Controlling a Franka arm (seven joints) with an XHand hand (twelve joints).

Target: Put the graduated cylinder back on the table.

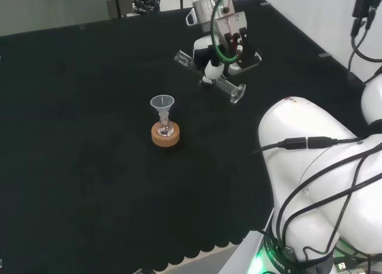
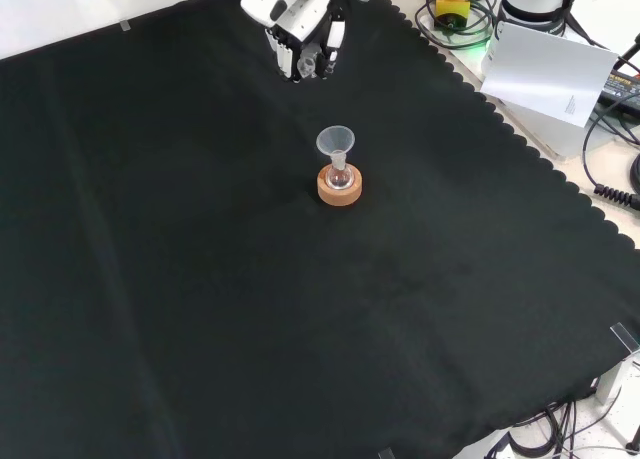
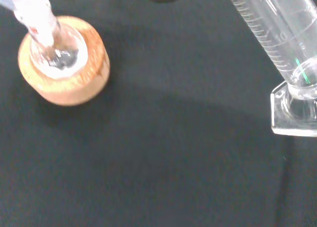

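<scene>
The graduated cylinder (image 1: pixel 225 85) is held in the air, tilted steeply with its base (image 1: pixel 237 93) to the right in the head view, above the desk (image 1: pixel 89 137). The hand (image 1: pixel 230 47) has its fingers curled round the tube. Near and to the left stands a small flask (image 1: pixel 165 128) on a cork ring (image 1: pixel 165 136), with a clear funnel (image 1: pixel 162 104) in its neck.

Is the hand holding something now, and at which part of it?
Yes. The hand holds the graduated cylinder around the middle of its tube, tilted above the cloth, with its base free.
</scene>
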